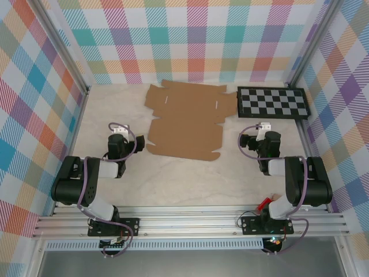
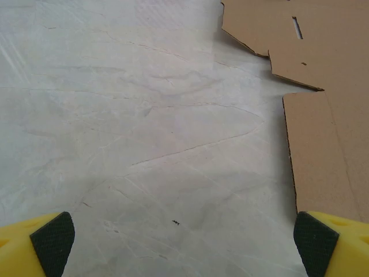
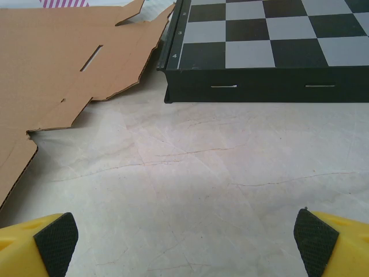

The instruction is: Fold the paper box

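Looked down on a pale, marble-veined table. Found the paper box lying on it as a flat brown sheet, toward the far middle. Noted a checkerboard panel flat just right of that sheet, perhaps touching its edge.

the paper box is plain brown cardboard, matt and slightly fibrous. the table looks like pale marble-patterned laminate, smooth with a faint sheen. the checkerboard has a smooth, semi-gloss black and white face. the frame rails are brushed silver metal. the left gripper has shiny yellow plastic fingers with black, finely textured pads.
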